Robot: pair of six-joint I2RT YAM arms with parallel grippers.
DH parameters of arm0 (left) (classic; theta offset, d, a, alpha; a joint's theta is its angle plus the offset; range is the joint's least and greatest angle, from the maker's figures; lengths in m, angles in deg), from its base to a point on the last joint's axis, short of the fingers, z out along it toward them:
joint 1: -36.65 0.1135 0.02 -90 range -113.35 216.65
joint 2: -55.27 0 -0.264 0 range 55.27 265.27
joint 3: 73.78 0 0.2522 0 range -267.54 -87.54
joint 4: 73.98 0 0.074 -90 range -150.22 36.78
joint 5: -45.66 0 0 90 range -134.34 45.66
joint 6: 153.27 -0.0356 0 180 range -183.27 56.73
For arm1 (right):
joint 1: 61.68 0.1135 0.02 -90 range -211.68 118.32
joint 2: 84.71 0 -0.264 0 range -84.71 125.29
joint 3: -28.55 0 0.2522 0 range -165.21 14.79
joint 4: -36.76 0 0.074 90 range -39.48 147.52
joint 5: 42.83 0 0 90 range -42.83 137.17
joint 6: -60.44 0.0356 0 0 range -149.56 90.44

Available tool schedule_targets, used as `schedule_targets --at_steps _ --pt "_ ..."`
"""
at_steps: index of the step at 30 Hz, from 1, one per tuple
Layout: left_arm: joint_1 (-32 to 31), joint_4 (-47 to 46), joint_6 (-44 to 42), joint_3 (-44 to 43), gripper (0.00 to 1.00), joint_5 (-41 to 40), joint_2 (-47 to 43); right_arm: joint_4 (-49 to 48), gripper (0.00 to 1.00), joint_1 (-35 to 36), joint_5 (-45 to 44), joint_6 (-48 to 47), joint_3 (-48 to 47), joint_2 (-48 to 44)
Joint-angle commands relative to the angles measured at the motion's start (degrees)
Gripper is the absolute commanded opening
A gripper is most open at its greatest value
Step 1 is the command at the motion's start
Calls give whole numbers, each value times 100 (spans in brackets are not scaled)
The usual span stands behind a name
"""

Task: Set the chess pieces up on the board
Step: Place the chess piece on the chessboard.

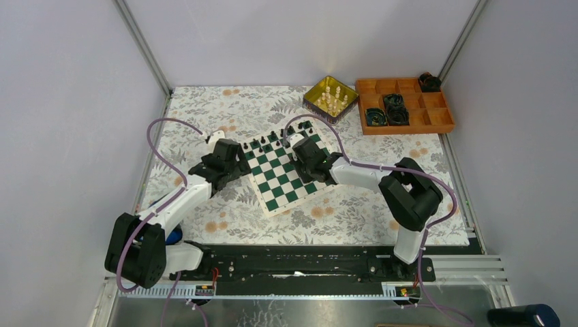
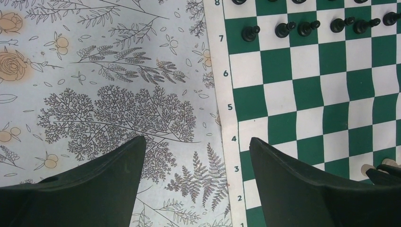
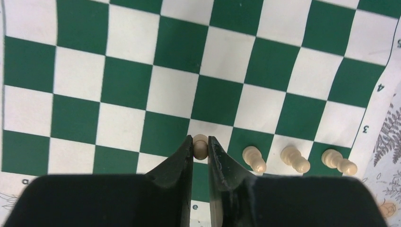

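Our right gripper [image 3: 201, 142] pinches a cream pawn [image 3: 200, 147] beside its three neighbours [image 3: 294, 160]; we should centre it on its square before letting go; our left gripper [image 2: 196, 140] hangs parted, empty.

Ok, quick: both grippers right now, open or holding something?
Left gripper: open, holding nothing.
Right gripper: closed on a cream-white pawn.

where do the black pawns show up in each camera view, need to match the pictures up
Top external: the black pawns stand in a row along the far edge of the board, near the picture's middle.
Left wrist: the black pawns run across the top right, on the rank marked 7.
Right wrist: not in it.
Shared landmark: the green and white board shows in all three views.
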Motion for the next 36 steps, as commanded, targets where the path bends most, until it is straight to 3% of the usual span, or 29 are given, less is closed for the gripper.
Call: schedule_targets --at_steps 1,31,36 --pt "-98 -126 50 80 88 -205 -113 -165 3 74 -305 108 148 -369" --pt "-413 -24 66 119 88 -444 -95 -495 5 72 -255 253 349 -231" --pt "-449 -30 66 108 88 -462 -79 -495 14 74 -236 310 440 -222"
